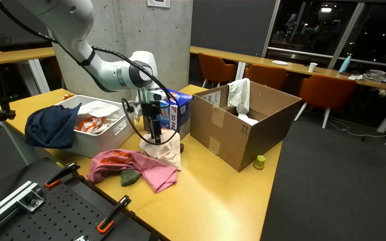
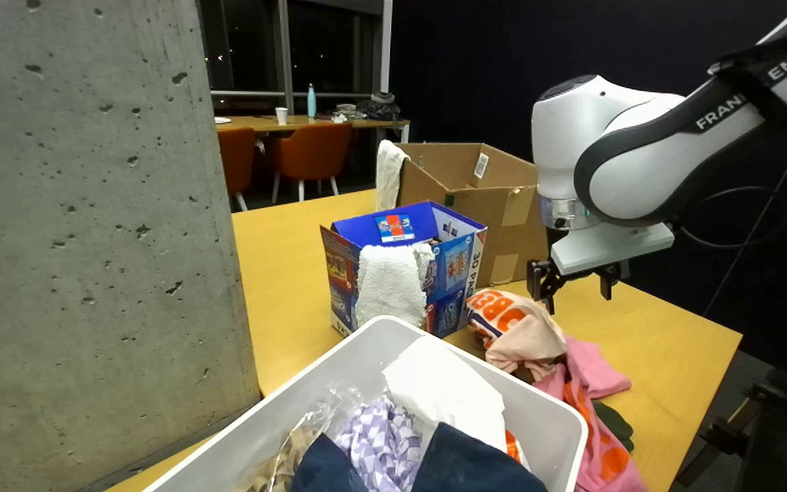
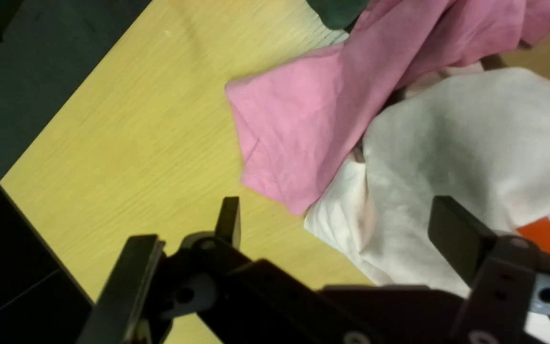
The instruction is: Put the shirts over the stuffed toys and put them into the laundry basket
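Observation:
My gripper (image 3: 337, 215) is open and empty, with its fingers wide apart. It hangs above the edge of the cream shirt (image 3: 447, 143), pointing down; it also shows in both exterior views (image 1: 156, 135) (image 2: 576, 290). The cream shirt has orange print and lies bunched on the table (image 1: 164, 150) (image 2: 523, 335). A small brown piece (image 1: 182, 148) pokes out beside it, perhaps a toy part. The pink shirt (image 1: 152, 170) with orange print overlaps it (image 3: 294, 124) (image 2: 591, 383). A dark green toy part (image 1: 130, 177) sticks out from under the pink shirt. The white laundry basket (image 1: 95, 144) holds clothes.
Navy cloth (image 1: 52, 125) hangs over the basket rim. A blue snack box (image 2: 458, 273) with a white cloth (image 2: 393, 283) stands behind the cream shirt. A large cardboard box (image 1: 226, 140) is beside it, with a yellow-green cup (image 1: 259, 162) at its corner. Clamps (image 1: 114, 214) line the robot's base plate.

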Available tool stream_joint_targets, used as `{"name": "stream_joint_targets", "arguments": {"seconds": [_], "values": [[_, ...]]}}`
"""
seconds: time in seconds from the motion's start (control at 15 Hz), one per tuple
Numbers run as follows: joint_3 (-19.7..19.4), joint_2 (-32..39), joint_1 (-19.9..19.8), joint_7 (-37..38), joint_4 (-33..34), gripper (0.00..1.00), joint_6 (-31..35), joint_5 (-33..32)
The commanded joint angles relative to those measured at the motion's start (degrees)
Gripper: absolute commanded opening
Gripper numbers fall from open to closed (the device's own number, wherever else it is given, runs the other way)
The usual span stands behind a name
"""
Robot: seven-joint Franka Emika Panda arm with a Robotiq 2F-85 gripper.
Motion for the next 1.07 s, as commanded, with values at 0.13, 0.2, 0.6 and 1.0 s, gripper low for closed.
{"name": "stream_joint_targets", "arguments": {"seconds": [0.13, 0.2, 0.6, 1.0], "values": [[-3.14, -2.8, 5.9, 12.91, -4.58, 1.0, 7.79, -14.34], [-3.34, -2.19, 6.27, 14.43, -4.35, 1.0, 9.46, -16.81], [-3.22, 0.4, 5.05, 17.69, -4.66, 1.0, 20.04, -28.83], [-4.75, 2.09, 5.77, 21.06, -7.51, 1.0, 33.92, -41.99]]}}
